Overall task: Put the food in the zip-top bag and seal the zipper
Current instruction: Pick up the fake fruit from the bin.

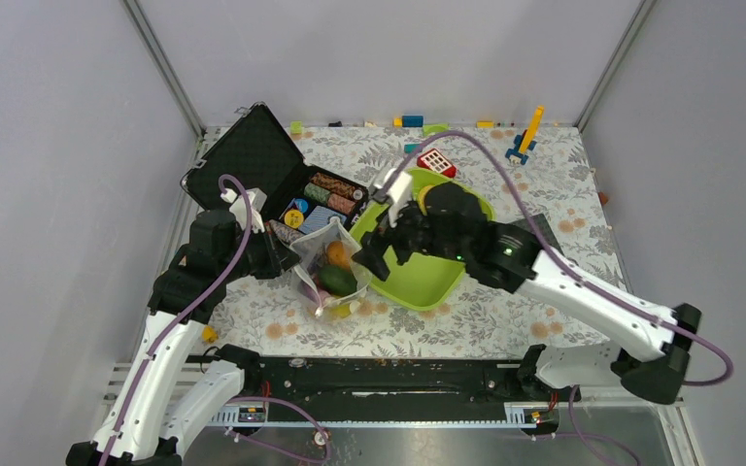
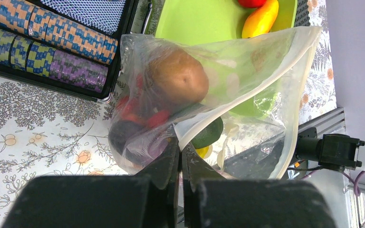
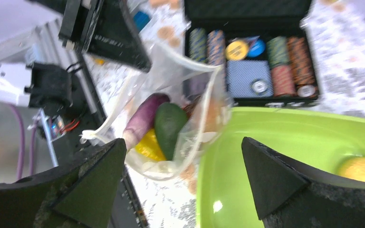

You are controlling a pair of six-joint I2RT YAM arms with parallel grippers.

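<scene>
**Left arm holds the bag mouth, right arm spread wide above it**

I find no brand or legible wording. The poker chips (image 2: 47,40) in their black case (image 1: 253,160) carry only woven patterns, and any print on them is too small for me to read.

My left gripper (image 2: 180,147) is clenched on the rim of the zip-top bag (image 1: 325,267), right at the whitish zipper (image 2: 228,99). The bag stands between the case and the lime-green tray (image 1: 418,277), its mouth gaping.

The left wrist view gives me a brown potato (image 2: 178,76) pressed against the plastic, with red pieces blurred below it. It also shows an orange mango (image 2: 261,19) lying on the tray, outside the bag.

The right wrist view instead looks into the opening and shows a dark avocado (image 3: 169,124), a purple eggplant (image 3: 142,118) and a yellow piece (image 3: 149,146). There my right gripper (image 3: 183,142) is spread wide, gripping nothing.
</scene>
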